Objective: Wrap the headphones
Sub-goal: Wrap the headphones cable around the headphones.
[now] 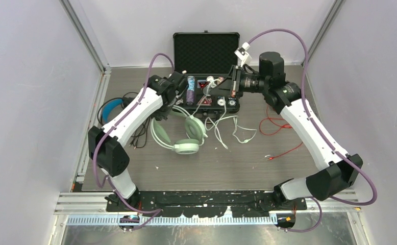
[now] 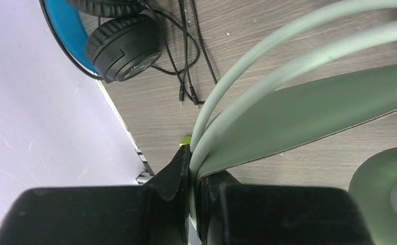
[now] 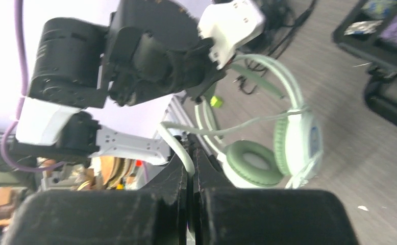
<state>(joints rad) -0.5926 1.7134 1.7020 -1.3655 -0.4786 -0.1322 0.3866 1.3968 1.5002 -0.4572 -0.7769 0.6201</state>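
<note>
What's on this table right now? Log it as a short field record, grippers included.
left gripper: shut on the headband of the pale mint-green over-ear headphones
right gripper: shut on their white cable
black headphones with blue-lined headband: lying left of the mint pair, black cable loose
red cable: loose, on the right
black foam-lined case: open, at the back

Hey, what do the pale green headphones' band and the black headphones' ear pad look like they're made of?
Pale mint-green headphones: the two thin hoops look like smooth matte plastic; the wide strap seems soft leatherette, dark cut edge. Bulky black headphones: the ear pad looks like padded faux leather, creased, dull sheen.
</note>
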